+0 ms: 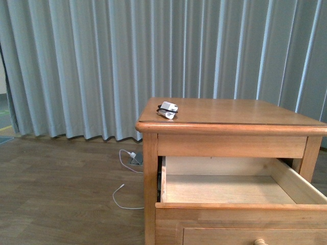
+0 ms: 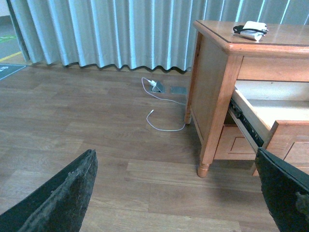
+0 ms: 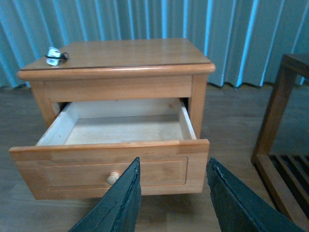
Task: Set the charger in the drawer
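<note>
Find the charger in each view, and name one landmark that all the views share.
Front view: charger lies on the nightstand top, near its left edge.
Left wrist view: charger lies on the nightstand top, near the corner post beside the drawer.
Right wrist view: charger lies on the top, close to a side edge.
Shared landmark: the open drawer under the top.

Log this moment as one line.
charger: on nightstand top | drawer: open, empty | left claw: open, empty | right claw: open, empty

Drawer (image 1: 230,217) front partly off-frame.
</note>
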